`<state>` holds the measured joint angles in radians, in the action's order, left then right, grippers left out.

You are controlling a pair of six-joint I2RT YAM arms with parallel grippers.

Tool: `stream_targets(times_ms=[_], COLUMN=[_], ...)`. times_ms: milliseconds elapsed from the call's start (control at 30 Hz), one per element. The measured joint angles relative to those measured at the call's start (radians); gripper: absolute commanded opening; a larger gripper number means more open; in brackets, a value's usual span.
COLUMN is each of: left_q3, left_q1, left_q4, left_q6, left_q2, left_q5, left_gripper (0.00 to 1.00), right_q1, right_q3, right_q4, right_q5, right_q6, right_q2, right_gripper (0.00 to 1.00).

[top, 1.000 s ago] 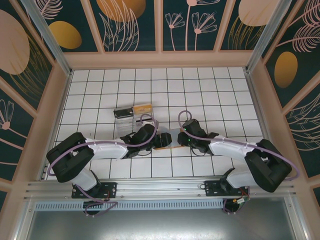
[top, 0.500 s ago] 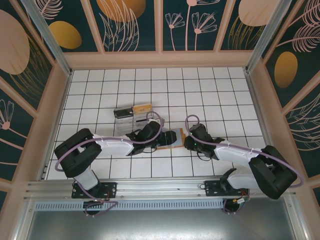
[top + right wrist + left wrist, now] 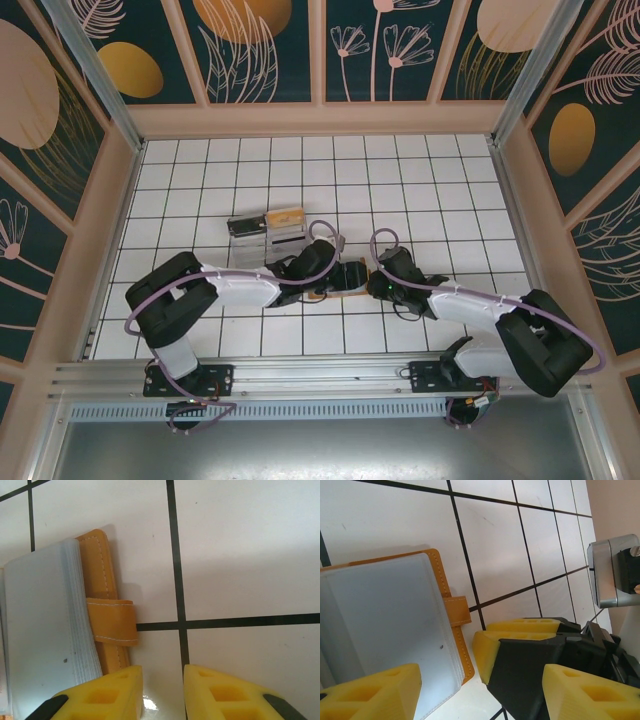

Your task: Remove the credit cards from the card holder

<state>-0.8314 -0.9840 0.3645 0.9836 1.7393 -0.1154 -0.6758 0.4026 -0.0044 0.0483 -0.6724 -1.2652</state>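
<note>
The orange-brown card holder point(image 3: 335, 291) lies open on the white grid table between my two grippers. In the left wrist view its grey-blue pockets point(image 3: 380, 620) face up, with an orange stitched edge and strap tab point(image 3: 456, 611). I cannot tell the credit cards apart from the layered pocket stack point(image 3: 45, 630). My left gripper point(image 3: 480, 700) is open wide over the holder's right part, one finger above the pockets. My right gripper point(image 3: 162, 690) sits just right of the strap tab point(image 3: 112, 622), jaws a narrow gap apart over bare tile, holding nothing. Its yellow fingers point(image 3: 492, 652) also show between the left gripper's fingers.
A clear plastic tray point(image 3: 262, 233) with a tan block point(image 3: 285, 215) at its far end stands just behind the left arm. Both grippers point(image 3: 350, 273) point(image 3: 378, 283) crowd the same tile. Wooden walls border the table on three sides.
The left gripper slid right over the open holder, covering most of it. The right gripper backed off to the right of the holder and has stayed there.
</note>
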Motion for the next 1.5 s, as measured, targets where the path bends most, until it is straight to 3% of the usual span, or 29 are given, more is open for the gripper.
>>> stream_targets(times_ms=[233,433,533,667,867,1167,1300,1500], left_q3=[0.062,0.158,0.214,0.251,0.253,0.259,0.262,0.267], left_q1=[0.000,0.016,0.037,0.057,0.063,0.063,0.063,0.063], left_q4=[-0.092,-0.134,-0.134,-0.127,-0.098,-0.056,-0.050,-0.048], left_q6=[-0.015,-0.009,0.005,0.019,0.024,0.023,0.025,0.028], left_q2=[-0.162,-0.273,-0.277,-0.262,-0.230,-0.193,-0.169,-0.155], left_q5=[0.114,0.197,0.203,0.200,0.191,0.179,0.176,0.173], left_gripper=[0.65,0.60,0.55,0.41,0.28,0.24,0.19,0.18], right_q1=[0.000,-0.018,-0.044,-0.071,-0.078,-0.078,-0.078,-0.076], right_q3=[0.011,0.073,0.111,0.160,0.183,0.219,0.232,0.242], right_q4=[-0.004,-0.006,-0.003,0.012,0.056,0.119,0.126,0.129], right_q5=[-0.023,-0.032,-0.036,-0.057,-0.135,-0.253,-0.272,-0.283], right_q6=[0.011,0.035,0.045,0.055,0.054,0.013,-0.001,-0.019], right_q2=[0.011,0.012,0.003,-0.046,-0.113,-0.221,-0.259,-0.298], right_gripper=[0.30,0.29,0.28,0.22,0.21,0.21,0.23,0.23])
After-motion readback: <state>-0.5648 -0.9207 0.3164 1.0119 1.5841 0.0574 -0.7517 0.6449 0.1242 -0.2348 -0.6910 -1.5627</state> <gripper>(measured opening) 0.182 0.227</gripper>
